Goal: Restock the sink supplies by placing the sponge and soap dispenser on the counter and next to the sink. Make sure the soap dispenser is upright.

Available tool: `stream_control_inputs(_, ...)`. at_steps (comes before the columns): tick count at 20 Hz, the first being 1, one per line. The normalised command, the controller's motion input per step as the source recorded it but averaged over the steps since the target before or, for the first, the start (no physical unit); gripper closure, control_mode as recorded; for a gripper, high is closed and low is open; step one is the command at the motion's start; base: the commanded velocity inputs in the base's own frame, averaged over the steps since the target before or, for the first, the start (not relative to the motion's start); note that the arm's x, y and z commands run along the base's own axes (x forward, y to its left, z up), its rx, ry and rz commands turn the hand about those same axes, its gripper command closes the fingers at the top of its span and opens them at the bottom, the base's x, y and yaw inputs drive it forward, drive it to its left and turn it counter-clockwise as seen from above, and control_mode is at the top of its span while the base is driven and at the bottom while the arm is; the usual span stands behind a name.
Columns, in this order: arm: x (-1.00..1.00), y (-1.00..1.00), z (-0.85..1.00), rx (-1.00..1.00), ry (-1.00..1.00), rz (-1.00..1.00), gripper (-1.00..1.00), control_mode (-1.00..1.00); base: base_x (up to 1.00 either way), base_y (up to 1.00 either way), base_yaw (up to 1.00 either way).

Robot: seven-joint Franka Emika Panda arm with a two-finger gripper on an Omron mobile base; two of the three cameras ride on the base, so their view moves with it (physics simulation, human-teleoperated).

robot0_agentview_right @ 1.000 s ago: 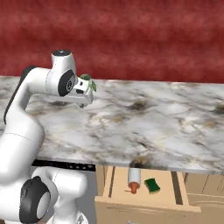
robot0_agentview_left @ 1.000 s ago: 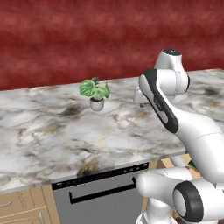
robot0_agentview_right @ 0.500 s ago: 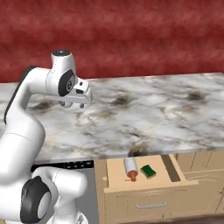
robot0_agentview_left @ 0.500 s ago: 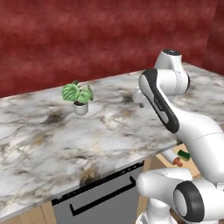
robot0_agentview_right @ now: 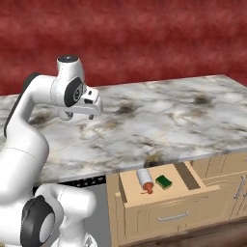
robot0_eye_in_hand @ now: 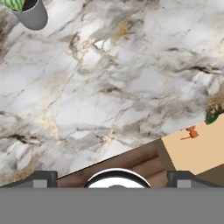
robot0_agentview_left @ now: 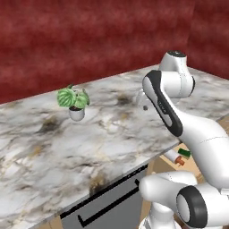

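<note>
Veined marble counter (robot0_agentview_right: 159,120) above wooden drawer (robot0_agentview_right: 159,193) with cylindrical soap dispenser (robot0_agentview_right: 144,180), flat sponge (robot0_agentview_right: 164,182); jaws' state unclear.

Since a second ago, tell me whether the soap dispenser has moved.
No. The soap dispenser lies in the open drawer, left of the sponge, as before; the camera has shifted, not the bottle.

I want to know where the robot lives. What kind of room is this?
Most likely a kitchen: a long marble counter over wooden cabinets, an open drawer holding a soap dispenser and sponge, and a potted plant.
</note>
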Motion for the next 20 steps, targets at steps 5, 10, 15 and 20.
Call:
stream_control_inputs(5, 0.0, 0.0, 0.0, 0.0, 0.0, 0.0, -1.0, 1.0, 0.27, 0.38, -0.24)
stream_control_inputs(10, 0.0, 0.0, 0.0, 0.0, 0.0, 0.0, -1.0, 1.0, 0.11, 0.0, -0.13)
stream_control_inputs(15, 0.0, 0.0, 0.0, 0.0, 0.0, 0.0, -1.0, 1.0, 0.12, -0.02, -0.09)
stream_control_inputs(20, 0.09, -0.04, -0.06, 0.02, 0.0, -0.02, -1.0, -1.0, 0.13, 0.0, -0.05)
